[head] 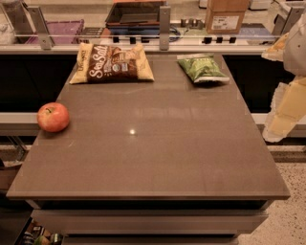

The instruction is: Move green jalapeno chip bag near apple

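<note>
Brown tabletop (158, 158), smooth and somewhat glossy, fills your view; one small glint of light sits near its middle.

Item 1: green bag (202, 69). You find it lying flat at the far right of the table, just short of the back edge, with pale edges and a crinkled skin. Nothing touches it.

Item 2: apple (53, 117). Red with yellowish patches and a short stem on top. It stands at the left edge of the table, about midway back, well apart from the green bag, with most of the table's width between them.

Item 3: tan bag (113, 63). Larger, tan and brown, printed "Sea Salt". It lies flat at the far left-centre, with bare table between it and the green bag, and sits behind and to the right of the apple.

Item 4: gripper (283, 115). You see it as pale, blocky arm parts at the right border, off the table's right side and above the floor, clear of all three items. It holds nothing you can see; whether it is wide or narrow you cannot tell.

Item 5: background. Behind the table runs a counter with metal posts (164, 26), a dark tray (135, 13), a purple crate (60, 31) and a cardboard box (226, 16). Speckled floor (287, 215) shows at lower right.
</note>
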